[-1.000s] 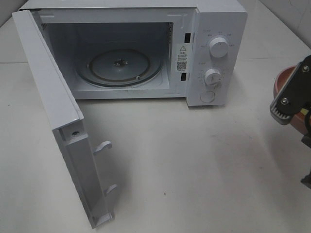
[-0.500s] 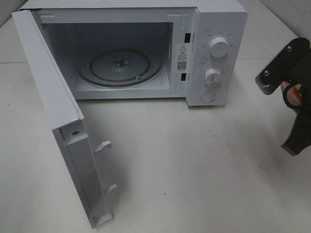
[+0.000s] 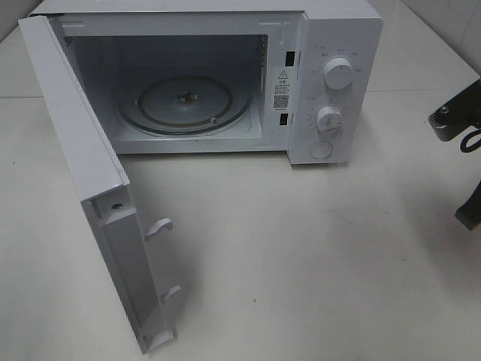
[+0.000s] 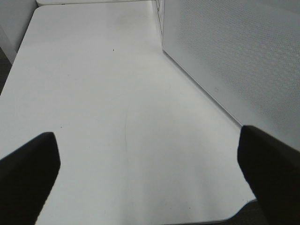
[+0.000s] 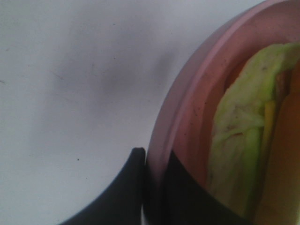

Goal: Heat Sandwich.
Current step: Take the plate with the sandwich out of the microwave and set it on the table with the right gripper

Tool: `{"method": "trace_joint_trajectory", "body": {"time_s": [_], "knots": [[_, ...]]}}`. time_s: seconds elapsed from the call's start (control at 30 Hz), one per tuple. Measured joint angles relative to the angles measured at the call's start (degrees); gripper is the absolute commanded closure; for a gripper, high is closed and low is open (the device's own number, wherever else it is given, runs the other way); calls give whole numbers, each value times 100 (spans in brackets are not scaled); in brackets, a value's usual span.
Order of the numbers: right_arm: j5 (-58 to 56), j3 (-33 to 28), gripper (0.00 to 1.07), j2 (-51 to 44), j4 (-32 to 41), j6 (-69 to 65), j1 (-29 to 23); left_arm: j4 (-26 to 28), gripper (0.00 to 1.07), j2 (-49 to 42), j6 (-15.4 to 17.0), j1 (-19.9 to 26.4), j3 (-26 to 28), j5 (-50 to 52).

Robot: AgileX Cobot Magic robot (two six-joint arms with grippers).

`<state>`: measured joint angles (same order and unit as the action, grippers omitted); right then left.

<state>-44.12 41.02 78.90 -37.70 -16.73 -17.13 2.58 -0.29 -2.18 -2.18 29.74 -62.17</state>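
Note:
The sandwich, showing green-yellow filling, lies on a pink round plate in the right wrist view. My right gripper is shut on the plate's rim, one finger outside and one inside. In the exterior high view only black parts of the right arm show at the right edge; plate and sandwich are out of that view. My left gripper is open over bare table, nothing between its fingers.
The white microwave stands at the back, its door swung wide open to the left. The glass turntable inside holds nothing. The left wrist view shows the microwave's perforated side close by.
The right arm has come down and drawn back toward the right edge of the exterior view. The pink plate that showed there a second ago has left that view. The left gripper has not moved.

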Motion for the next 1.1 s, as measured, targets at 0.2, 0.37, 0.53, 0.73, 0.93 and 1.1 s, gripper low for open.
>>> {"method": "trace_joint_trajectory", "body": {"time_s": [0.2, 0.37, 0.53, 0.73, 0.93, 1.1], "knots": [[212, 0, 100, 155, -40, -143, 367, 0, 9, 0, 0, 0, 0, 0], [390, 0, 100, 413, -103, -218, 665, 0, 9, 0, 0, 0, 0, 0], [665, 0, 99, 756, -298, -659, 796, 0, 9, 0, 0, 0, 0, 0], [1112, 6, 98, 1226, -493, -1100, 819, 0, 9, 0, 0, 0, 0, 0], [1581, 6, 98, 1587, -636, -1346, 819, 0, 9, 0, 0, 0, 0, 0], [1788, 6, 98, 1845, -877, -1599, 819, 0, 9, 0, 0, 0, 0, 0]]}}
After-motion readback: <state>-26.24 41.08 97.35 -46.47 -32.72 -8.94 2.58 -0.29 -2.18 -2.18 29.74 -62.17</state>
